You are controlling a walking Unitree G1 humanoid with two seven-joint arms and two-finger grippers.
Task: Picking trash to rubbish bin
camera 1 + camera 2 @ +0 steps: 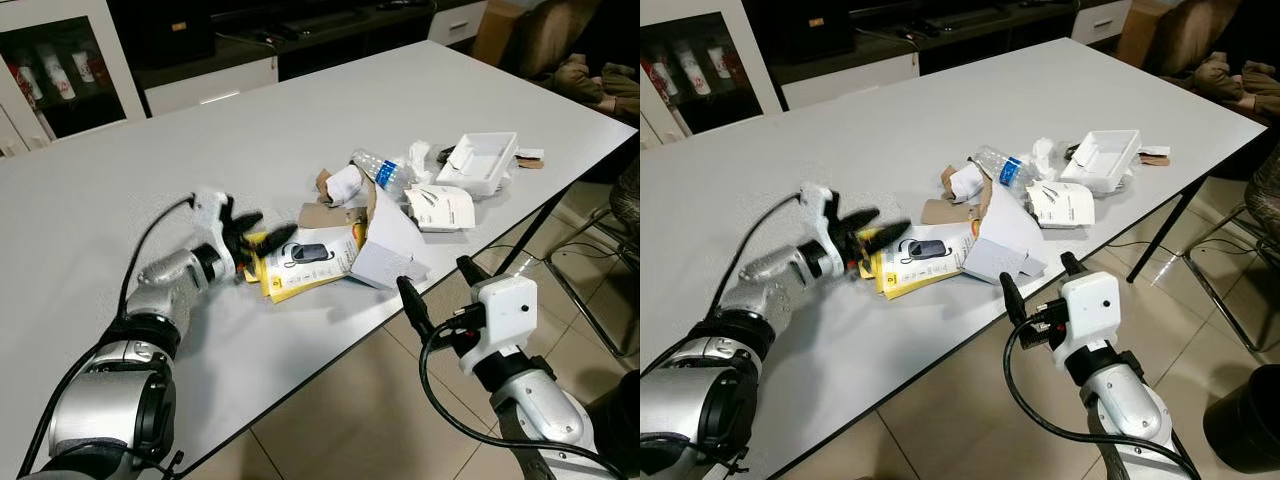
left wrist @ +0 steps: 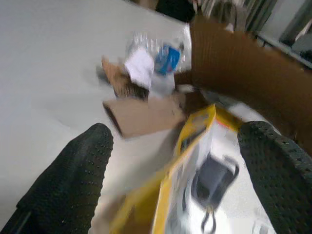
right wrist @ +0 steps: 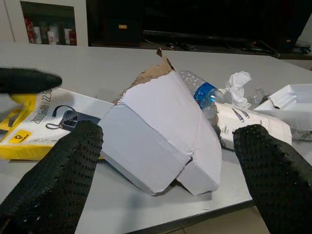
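Table: white, with a heap of trash near its front edge.
Yellow pack: flat on the table at the heap's left end, a dark gadget printed on its face.
Left gripper: over the table at the pack's left edge, fingers spread, one tip above the pack's corner and the other beside it; nothing is grasped.
Left wrist view: blurred; the yellow pack lies between the two parted fingers, its edge reaching toward the camera. Whether a finger touches it cannot be told.
White box: torn open and tilted, brown card inside, just right of the pack and overlapping it.
Right gripper: off the table's front edge, above the floor, fingers wide apart and empty, aimed at the white box.
Right wrist view: the white box sits between the parted fingers but well ahead of them; this view shows the box's white outer wall and torn brown rim close up.
Bottle: clear plastic with a blue label, lying on its side behind the box.
Tissue: crumpled white, just right of the bottle.
White tray: at the heap's right end, near the table's right edge.
Bin: dark, on the floor at the lower right of the right eye view.
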